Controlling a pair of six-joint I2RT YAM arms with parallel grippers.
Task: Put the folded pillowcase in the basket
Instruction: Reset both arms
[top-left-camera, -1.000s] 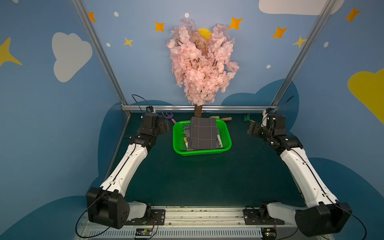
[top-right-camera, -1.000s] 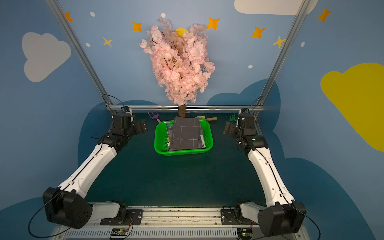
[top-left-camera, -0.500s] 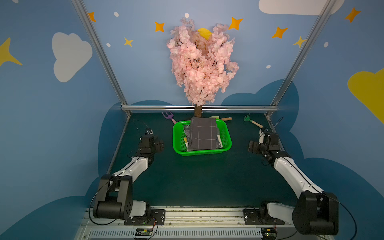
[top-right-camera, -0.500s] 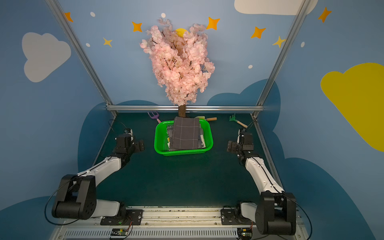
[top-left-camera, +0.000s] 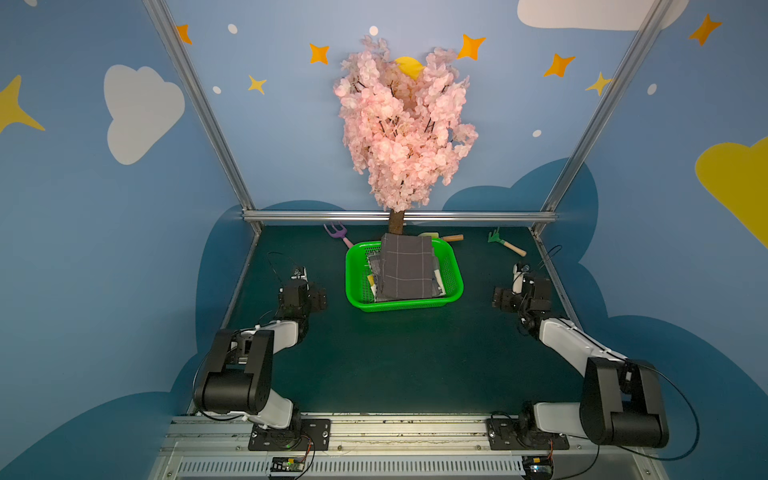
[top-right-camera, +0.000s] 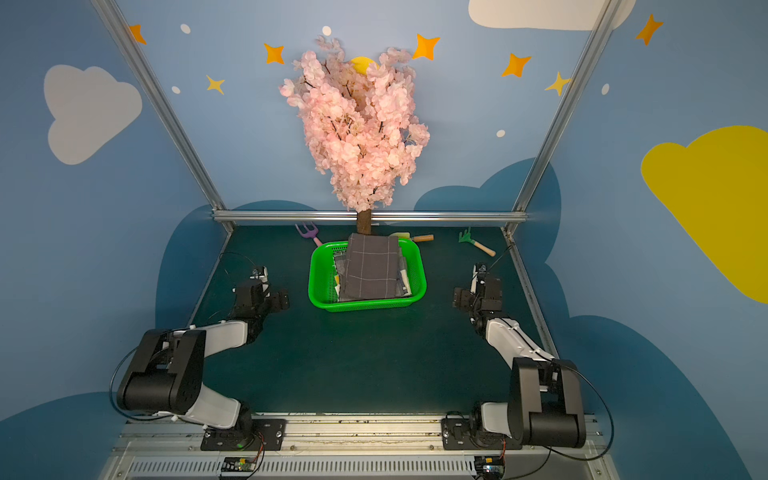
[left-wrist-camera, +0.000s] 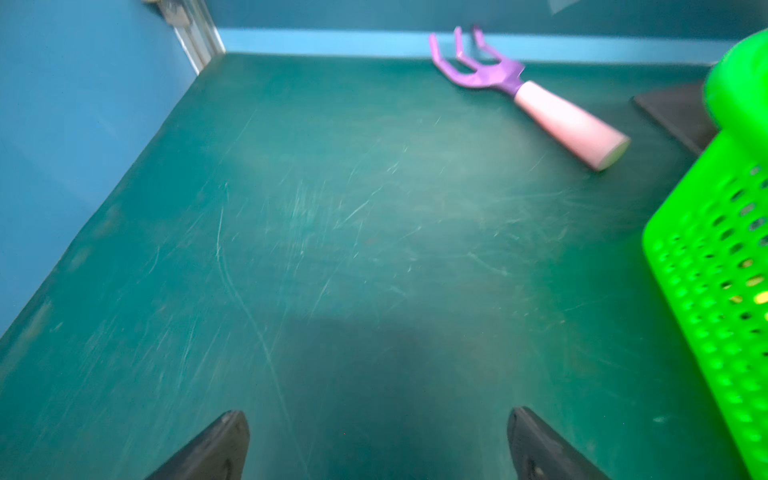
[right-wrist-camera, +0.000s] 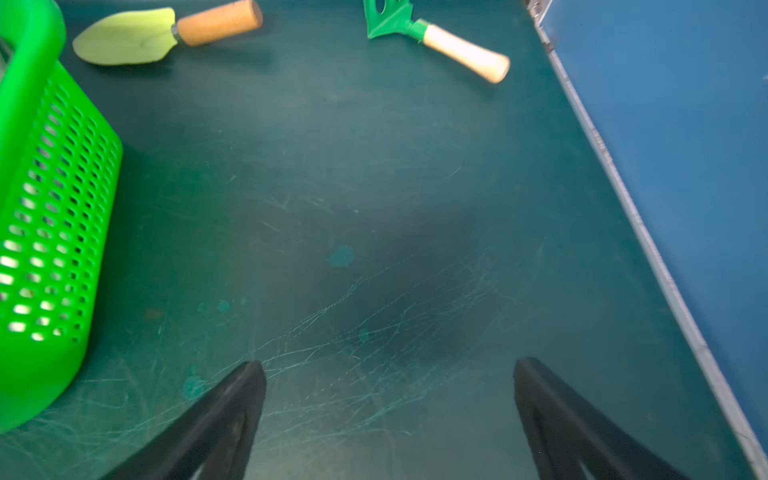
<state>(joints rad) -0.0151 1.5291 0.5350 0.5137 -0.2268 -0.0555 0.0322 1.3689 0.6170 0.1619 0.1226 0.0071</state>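
The folded grey checked pillowcase (top-left-camera: 405, 268) lies in the green basket (top-left-camera: 456, 276), atop other cloths (top-left-camera: 374, 266), at twelve o'clock on the dark mat (top-left-camera: 395, 353). The left gripper (left-wrist-camera: 376, 415) sits at the basket's nine o'clock, jaws spread wide, nothing between them. The right gripper (right-wrist-camera: 386, 363) is at three o'clock, equally wide, empty.
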